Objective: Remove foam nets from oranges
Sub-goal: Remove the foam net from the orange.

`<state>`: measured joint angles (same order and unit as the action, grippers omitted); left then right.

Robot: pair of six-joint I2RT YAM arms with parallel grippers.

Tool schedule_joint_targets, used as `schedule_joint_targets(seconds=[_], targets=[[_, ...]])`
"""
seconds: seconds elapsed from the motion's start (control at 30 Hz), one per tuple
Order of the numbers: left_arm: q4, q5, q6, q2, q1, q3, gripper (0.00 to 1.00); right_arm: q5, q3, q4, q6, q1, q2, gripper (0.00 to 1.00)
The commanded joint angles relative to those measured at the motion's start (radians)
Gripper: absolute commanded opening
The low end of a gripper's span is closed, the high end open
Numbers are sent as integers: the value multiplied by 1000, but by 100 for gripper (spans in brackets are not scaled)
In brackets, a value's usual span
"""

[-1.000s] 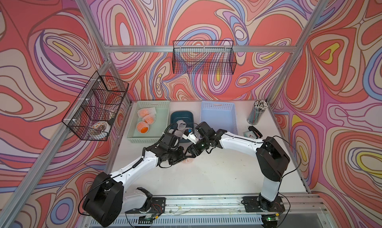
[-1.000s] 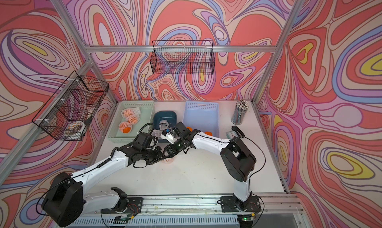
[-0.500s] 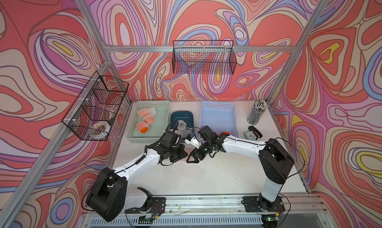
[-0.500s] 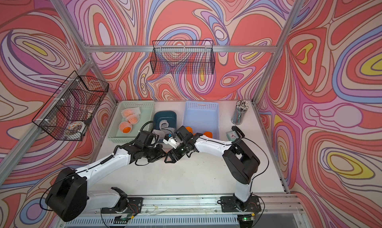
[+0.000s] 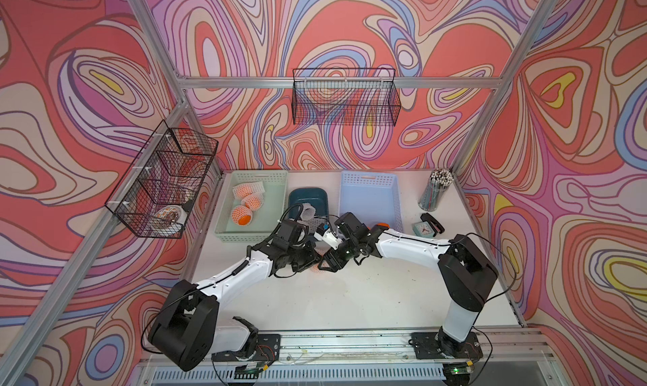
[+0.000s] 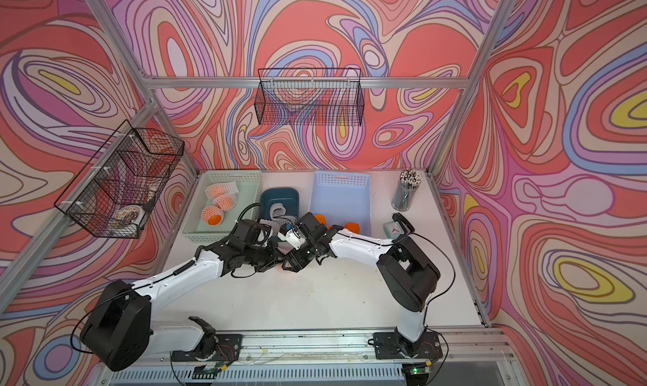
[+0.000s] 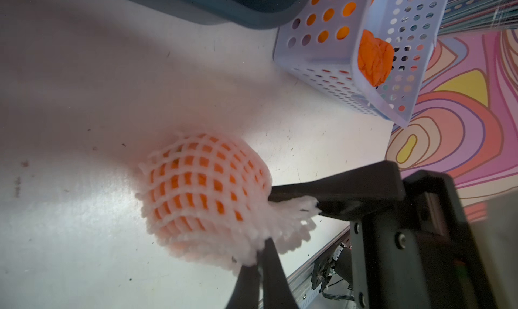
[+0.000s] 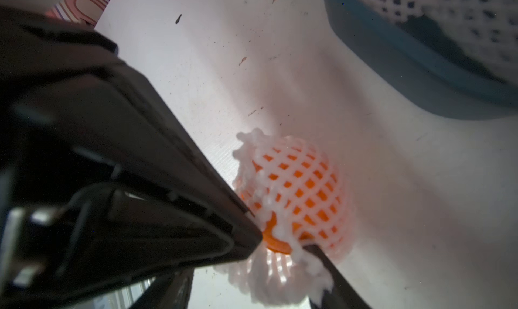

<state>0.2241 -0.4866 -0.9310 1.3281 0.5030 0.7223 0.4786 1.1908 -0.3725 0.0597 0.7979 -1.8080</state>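
On the bench (image 5: 367, 296), midway between my arms, the orange (image 8: 273, 244) lies with its foam net (image 7: 283, 229) mouth-end toward both wrists; my left fingers (image 7: 273, 282) pinch the frilled rim, my right fingers (image 7: 336, 184) stand spread just beside it.

Left gripper (image 7: 259, 255) and right gripper (image 5: 329, 261) are blocking each other across the foam net (image 7: 207, 187); teal bin (image 5: 308, 192) and blue basket (image 5: 371, 202) are crowding their wrists; opposite, table (image 5: 350, 296) is lying open.

2 overheads; 2 wrist close-ups, same net (image 7: 207, 192)
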Motion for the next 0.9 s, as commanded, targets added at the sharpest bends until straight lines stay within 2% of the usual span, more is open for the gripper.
schedule_joint_targets(seconds=[0.0, 0.27, 0.5, 0.6, 0.67, 0.77, 0.87], targets=[[-56, -38, -24, 7, -1, 5, 7, -60, 15, 13, -5, 3, -16, 58], [-209, -108, -92, -3, -1, -59, 7, -90, 29, 29, 15, 4, -32, 34], [-246, -126, -103, -46, -1, -116, 11, -92, 57, 23, 21, 3, -41, 17], [-288, -126, -124, -76, -8, -146, 26, -95, 60, 19, 18, 4, -40, 12], [-314, -124, -144, -103, -20, -162, 45, -99, 63, 13, 20, 4, -36, 9], [-291, -106, -151, -145, -45, -162, 64, -104, 65, 8, 17, 4, -25, 9], [-231, -88, -132, -186, -64, -146, 72, -112, 70, 1, 16, 4, -11, 7]])
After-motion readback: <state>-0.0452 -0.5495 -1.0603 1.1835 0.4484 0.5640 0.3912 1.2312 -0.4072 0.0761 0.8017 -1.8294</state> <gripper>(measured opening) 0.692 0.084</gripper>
